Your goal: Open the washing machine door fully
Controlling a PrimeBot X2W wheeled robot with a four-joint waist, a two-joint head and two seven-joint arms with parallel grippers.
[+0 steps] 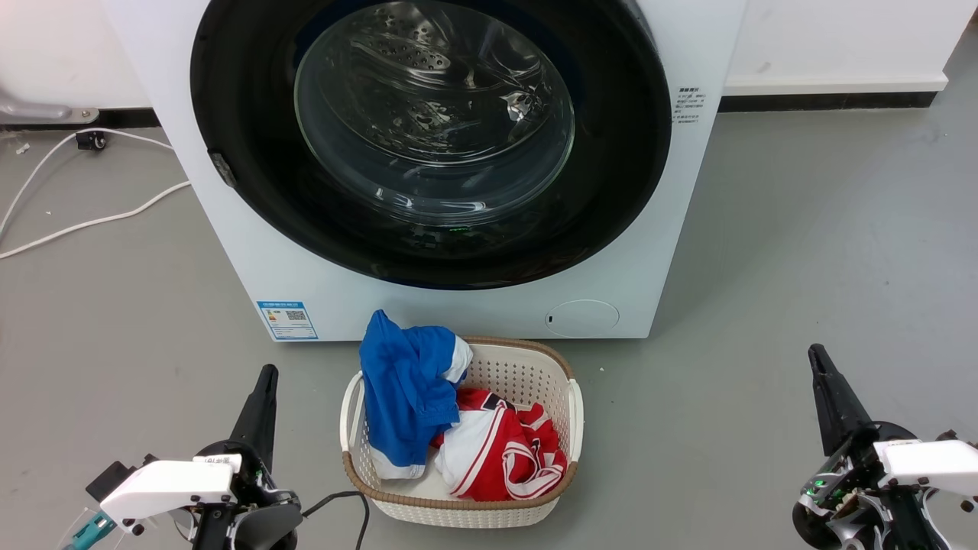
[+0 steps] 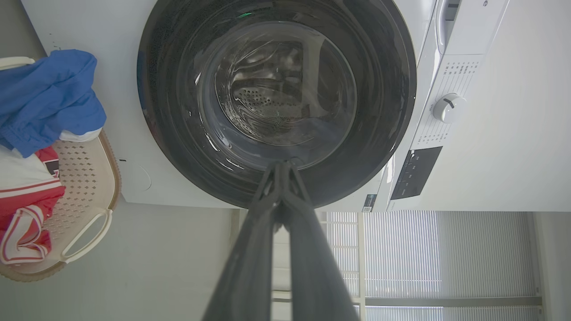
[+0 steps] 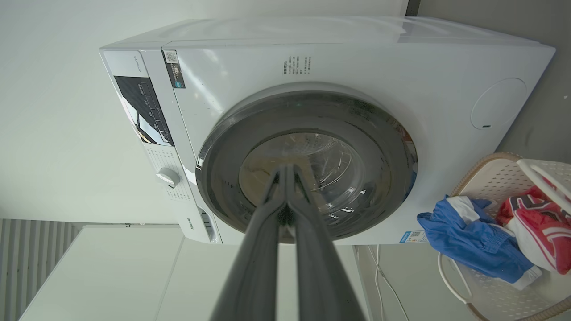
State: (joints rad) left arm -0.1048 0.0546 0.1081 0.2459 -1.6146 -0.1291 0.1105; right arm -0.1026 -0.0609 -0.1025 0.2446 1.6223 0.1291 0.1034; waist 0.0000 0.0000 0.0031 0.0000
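Head view, door: the washing machine door (image 1: 432, 130) is sitting shut, flush against the front of the white washing machine (image 1: 229, 252) and spanning nearly its whole width. The steel drum is showing through the glass bowl.
Head view, left gripper: the left gripper (image 1: 267, 374) is hovering at lower left over the grey floor (image 1: 802, 252). Its fingers are pressing together on nothing, well apart from the door.
Head view, right gripper: the right gripper (image 1: 816, 353) is hovering at lower right, fingers likewise together and empty, well apart from the machine.
Basket: a white laundry basket (image 1: 574, 397) is standing on the floor just in front of the machine, between the two grippers. A blue garment (image 1: 405, 382) is draping over its left rim, and a red-and-white garment (image 1: 504, 451) is lying inside.
Left wrist view: the joined fingertips are lining up with the door's black ring.
Right wrist view: the joined fingertips are lining up with the glass bowl. A control dial (image 3: 168, 177) is showing beside the door.
Other: a small round white flap (image 1: 582, 317) is sitting below the door, and a white cable (image 1: 92, 221) is trailing on the floor to the left.
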